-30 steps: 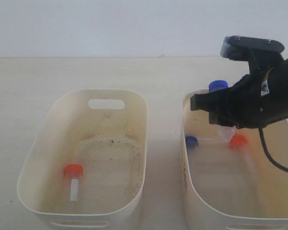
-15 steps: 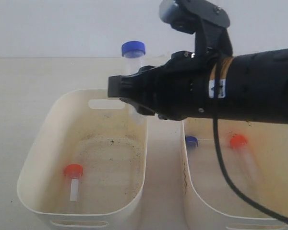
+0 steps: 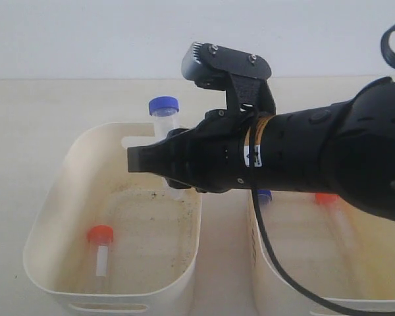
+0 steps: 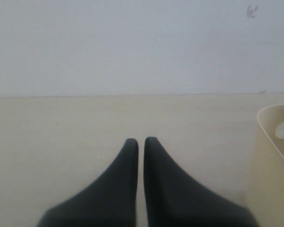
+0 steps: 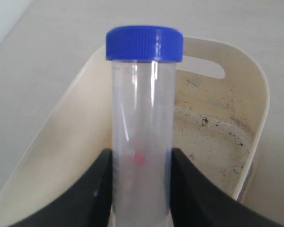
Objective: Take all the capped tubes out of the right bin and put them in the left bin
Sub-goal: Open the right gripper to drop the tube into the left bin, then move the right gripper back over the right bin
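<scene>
1 blue-capped tube [image 5: 141, 109] stands upright, pinched in your right tool [image 5: 141, 158] above the left bin [image 3: 56, 197], where 1 orange-red-capped tube [image 3: 100, 245] lies. The right bin [image 3: 303, 253] shows a blue cap [image 3: 264, 195] and an orange-red cap [image 3: 327, 197]; your left tool [image 4: 141, 142] is pressed together.

The right arm [image 3: 329, 164] is a bulky, rounded black shell with a dull sheen. A tan band [image 3: 253, 131] rings it near the wrist, beside a small white label [image 3: 251, 157] whose dark print is too small to read. On top sits a dark grey camera block [image 3: 225, 64] with two bright screws [image 3: 212, 47]. A thin black cable [image 3: 271, 260] hangs beneath. The right claw [image 5: 142, 153] has flat black fingers. The left claw [image 4: 141, 142] has two black fingers tapering to rounded tips.
</scene>
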Robot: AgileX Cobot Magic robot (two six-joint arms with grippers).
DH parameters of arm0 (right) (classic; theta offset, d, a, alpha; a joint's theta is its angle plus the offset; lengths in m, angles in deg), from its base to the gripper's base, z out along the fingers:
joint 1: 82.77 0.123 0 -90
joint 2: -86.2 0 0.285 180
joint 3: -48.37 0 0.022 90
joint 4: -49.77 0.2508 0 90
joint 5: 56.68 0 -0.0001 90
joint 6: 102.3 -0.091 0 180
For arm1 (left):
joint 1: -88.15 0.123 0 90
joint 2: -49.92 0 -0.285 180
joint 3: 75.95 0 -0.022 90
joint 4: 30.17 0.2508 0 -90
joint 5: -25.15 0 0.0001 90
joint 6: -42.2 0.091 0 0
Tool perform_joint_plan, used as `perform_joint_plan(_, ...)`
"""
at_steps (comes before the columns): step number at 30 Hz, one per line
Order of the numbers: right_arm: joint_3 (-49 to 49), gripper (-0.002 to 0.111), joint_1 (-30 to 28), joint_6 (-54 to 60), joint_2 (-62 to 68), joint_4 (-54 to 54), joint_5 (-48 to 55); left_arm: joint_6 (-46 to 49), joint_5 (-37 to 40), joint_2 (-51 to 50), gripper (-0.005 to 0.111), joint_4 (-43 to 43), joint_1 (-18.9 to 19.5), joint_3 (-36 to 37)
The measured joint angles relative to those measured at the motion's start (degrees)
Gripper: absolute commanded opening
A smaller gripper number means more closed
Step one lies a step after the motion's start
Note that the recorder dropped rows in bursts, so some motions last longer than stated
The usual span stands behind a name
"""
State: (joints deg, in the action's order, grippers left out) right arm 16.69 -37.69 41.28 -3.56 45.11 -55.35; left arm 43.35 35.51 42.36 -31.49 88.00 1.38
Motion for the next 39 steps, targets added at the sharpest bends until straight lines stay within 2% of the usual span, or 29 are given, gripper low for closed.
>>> perform_joint_plan(3,0.0,0.008,0.0,0.0,0.0,0.0,-0.09,0.0,0.0,0.0,0.004,0.0,0.0,0.0)
perform_joint_plan(9,0.0,0.056,0.0,0.0,0.0,0.03,-0.14,0.0,0.0,0.0,0.004,0.0,0.0,0.0)
perform_joint_plan(10,0.0,0.063,0.0,0.0,0.0,0.03,-0.14,0.0,0.0,0.0,0.004,0.0,0.0,0.0)
perform_joint_plan(12,0.0,0.069,0.0,0.0,0.0,0.14,-0.14,0.0,0.0,0.0,0.004,0.0,0.0,0.0)
perform_joint_plan(25,0.0,0.067,0.0,0.35,-0.05,0.14,0.54,0.0,0.0,0.0,0.004,0.0,0.0,0.0)
perform_joint_plan(27,0.0,0.059,0.0,0.45,-0.96,0.03,1.4,0.0,0.0,0.0,0.004,0.0,0.0,0.0)
perform_joint_plan(34,0.0,-0.001,-3.87,1.47,-8.0,0.03,5.63,0.0,0.0,0.0,0.004,0.0,0.0,0.0)
perform_joint_plan(39,0.0,0.009,-9.74,3.39,-10.45,-0.62,16.1,0.0,0.0,0.0,0.004,0.0,0.0,0.0)
